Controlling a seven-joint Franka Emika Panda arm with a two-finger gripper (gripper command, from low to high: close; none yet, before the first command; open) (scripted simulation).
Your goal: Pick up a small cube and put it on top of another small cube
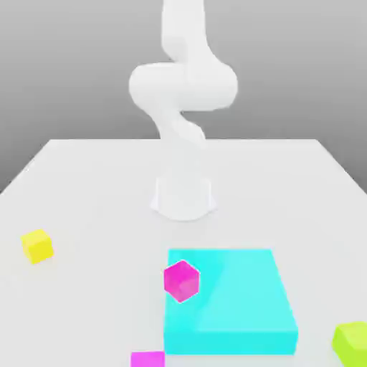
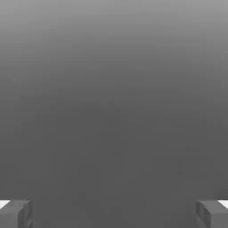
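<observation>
Nothing is done yet: fingers (image 2: 114, 213) spread apart and empty, yellow cube (image 1: 37, 246) alone on the counter (image 1: 93, 186), unstacked.

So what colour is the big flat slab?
Cyan; the slab shows best in the exterior view.

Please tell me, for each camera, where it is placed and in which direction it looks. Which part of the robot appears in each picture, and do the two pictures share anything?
Exterior view: off the arm, above the white table, facing the arm's base; the white arm shows, with a yellow cube, cyan slab, magenta cubes and lime-green cube.
Hand view: on the hand, looking past the open gripper at plain grey; two grey fingertips show.
Shared: no object appears in both.
</observation>
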